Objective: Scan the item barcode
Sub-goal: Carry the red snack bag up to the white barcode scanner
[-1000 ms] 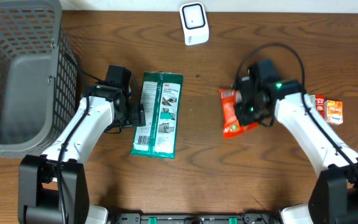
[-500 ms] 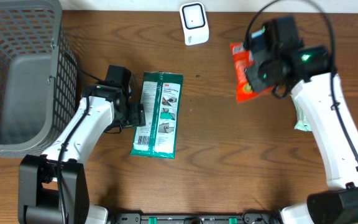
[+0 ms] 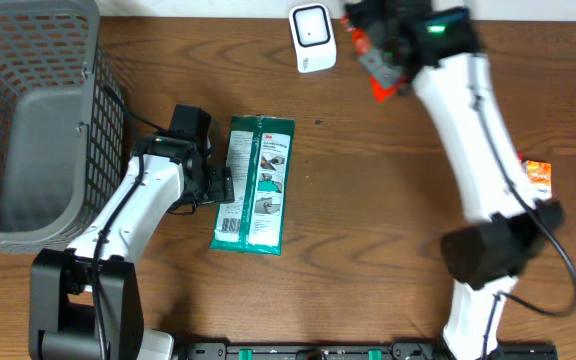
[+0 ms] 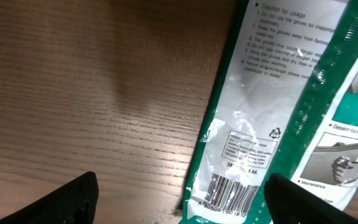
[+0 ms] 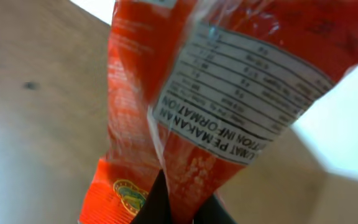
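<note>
While our left gripper gapes, our right gripper pinches the light, floppy orange-red plastic packet, seemingly by its edge.

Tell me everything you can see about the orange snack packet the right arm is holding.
The snack packet is a glossy orange-red plastic pouch, creased, with a white nutrition panel printed in black and a small round logo near one corner. The right gripper is shut on one edge, holding it clear of the wooden table, beside the white scanner. Nothing else touches it.
</note>
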Tool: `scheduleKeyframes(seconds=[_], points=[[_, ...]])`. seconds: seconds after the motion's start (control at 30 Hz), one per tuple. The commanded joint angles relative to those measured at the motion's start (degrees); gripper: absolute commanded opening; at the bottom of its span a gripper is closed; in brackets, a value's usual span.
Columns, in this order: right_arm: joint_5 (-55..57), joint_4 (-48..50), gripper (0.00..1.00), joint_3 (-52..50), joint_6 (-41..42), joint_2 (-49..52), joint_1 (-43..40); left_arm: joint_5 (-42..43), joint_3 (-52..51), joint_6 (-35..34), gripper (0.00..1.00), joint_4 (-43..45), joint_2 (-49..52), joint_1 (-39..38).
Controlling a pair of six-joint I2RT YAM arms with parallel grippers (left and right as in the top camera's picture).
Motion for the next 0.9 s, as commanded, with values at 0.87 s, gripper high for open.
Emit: scheduleKeyframes(seconds=[0.87], points=[[41.9,55.2,0.01,0.7,-57.0,29.5,10.8,-0.5,0.2,-0.2,0.86,-0.2,-0.1,0.0]])
